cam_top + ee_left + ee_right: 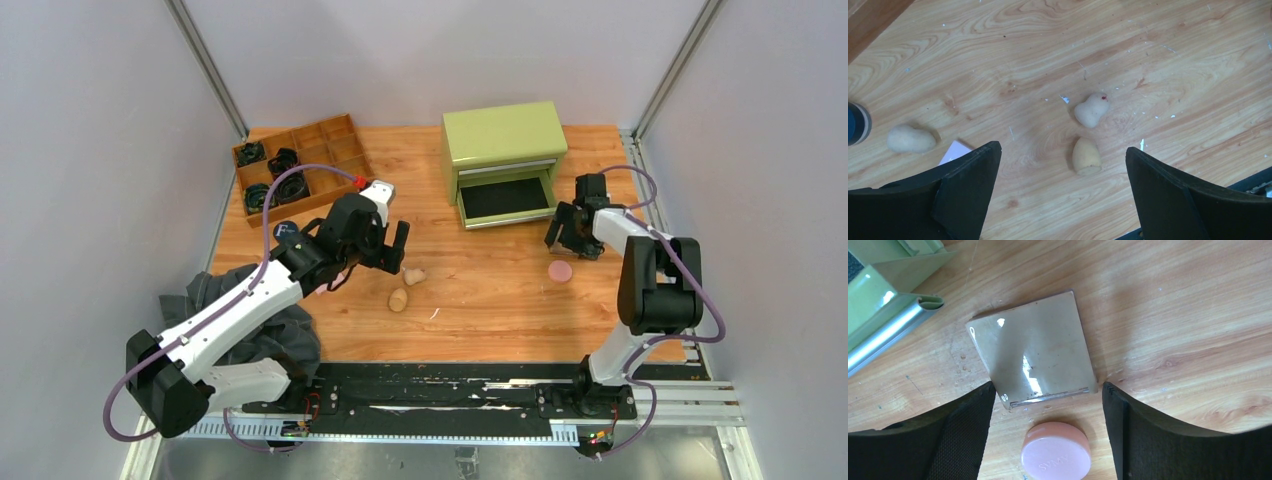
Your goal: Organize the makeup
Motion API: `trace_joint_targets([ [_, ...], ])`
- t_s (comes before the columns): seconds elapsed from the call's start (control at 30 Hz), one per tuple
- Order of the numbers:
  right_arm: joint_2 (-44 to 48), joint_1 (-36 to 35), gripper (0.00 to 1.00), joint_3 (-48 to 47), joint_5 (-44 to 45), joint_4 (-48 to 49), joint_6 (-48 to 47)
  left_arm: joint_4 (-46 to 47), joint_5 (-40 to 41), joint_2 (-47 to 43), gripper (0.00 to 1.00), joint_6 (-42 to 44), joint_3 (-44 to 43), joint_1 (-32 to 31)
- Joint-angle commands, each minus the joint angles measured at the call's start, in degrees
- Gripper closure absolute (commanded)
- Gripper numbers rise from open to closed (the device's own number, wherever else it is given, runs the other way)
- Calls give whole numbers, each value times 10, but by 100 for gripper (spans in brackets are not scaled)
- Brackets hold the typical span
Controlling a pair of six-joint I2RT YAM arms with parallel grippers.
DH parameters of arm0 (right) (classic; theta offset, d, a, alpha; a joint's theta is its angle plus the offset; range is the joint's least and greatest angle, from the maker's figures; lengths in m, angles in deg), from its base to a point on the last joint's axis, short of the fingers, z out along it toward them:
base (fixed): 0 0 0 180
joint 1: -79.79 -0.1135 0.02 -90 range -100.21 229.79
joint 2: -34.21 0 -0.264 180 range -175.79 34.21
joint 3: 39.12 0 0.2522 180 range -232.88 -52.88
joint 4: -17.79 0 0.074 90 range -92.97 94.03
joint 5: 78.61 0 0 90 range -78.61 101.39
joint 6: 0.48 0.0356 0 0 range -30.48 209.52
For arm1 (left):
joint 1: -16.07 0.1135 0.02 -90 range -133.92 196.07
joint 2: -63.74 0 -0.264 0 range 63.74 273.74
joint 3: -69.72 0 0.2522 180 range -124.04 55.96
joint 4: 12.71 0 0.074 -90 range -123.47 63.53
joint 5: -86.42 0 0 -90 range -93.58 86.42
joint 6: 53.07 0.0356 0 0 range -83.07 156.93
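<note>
Nearest: both arm bases on the black rail point(440, 395) at the table's point(480, 320) front edge.

Green cabinet point(505, 135) at the back, its bottom drawer point(505, 200) pulled out, dark liner showing.

Grey cloth point(275, 335) bunched at the front-left edge, under the left arm.

Wooden divider tray point(345, 128) back-left, with black coiled bands point(290, 187) in its left compartments.

Right claw point(1048, 385) open and holding nothing, fingers straddling the near edge of a glossy tan square pad point(1034, 350) lying flat just right of the drawer front. Can't tell if the tips touch it.

Dark round compact point(287, 232) with an "F" sits between tray and cloth, by the left arm.

Pink round puff point(1056, 450) on the table just beside the pad, apart from it.

Left claw point(1062, 147) wide open and holding nothing, above two beige sponges mid-table: one rounded point(1086, 156), one waisted with a red speck point(1091, 110), close but not touching. Third sponge point(910, 139) off to the side, near the compact.
</note>
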Motion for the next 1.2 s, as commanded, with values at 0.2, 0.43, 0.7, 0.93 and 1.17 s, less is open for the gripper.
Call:
trace_joint_targets([
  [0.2,-49,11,26,-31,-41,-24,-68,20,-3,-13,0,-3,1,4],
  [0.43,-73,0,21,-64,8,-57,-111,21,8,-38,0,-5,25,4],
  [0.7,-92,-5,30,-73,-1,-58,-132,12,27,-65,0,-1,41,4],
  [0.93,-39,-6,55,-40,-12,-68,-100,12,22,-67,0,0,45,4],
  [1.17,81,-6,56,6,-30,-88,-75,4,21,-58,1,-4,31,5],
])
